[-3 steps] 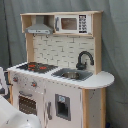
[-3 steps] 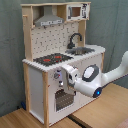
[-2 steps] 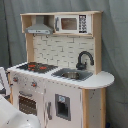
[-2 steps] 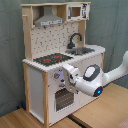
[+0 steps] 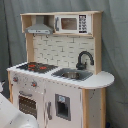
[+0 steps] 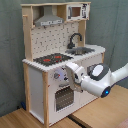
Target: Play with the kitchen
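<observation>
The kitchen [image 6: 47, 75] stands upright, its oven front facing the gripper [image 6: 70, 77]; its fingers are apart.

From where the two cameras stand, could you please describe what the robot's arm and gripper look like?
In the second exterior view the arm is glossy white with rounded, bulbous joint housings, a dark band between segments and a small blue light on its lower side. The gripper at its end is white to light grey and blocky. In the first exterior view only a white curved part of the arm shows at the lower left. No cables are visible.
</observation>
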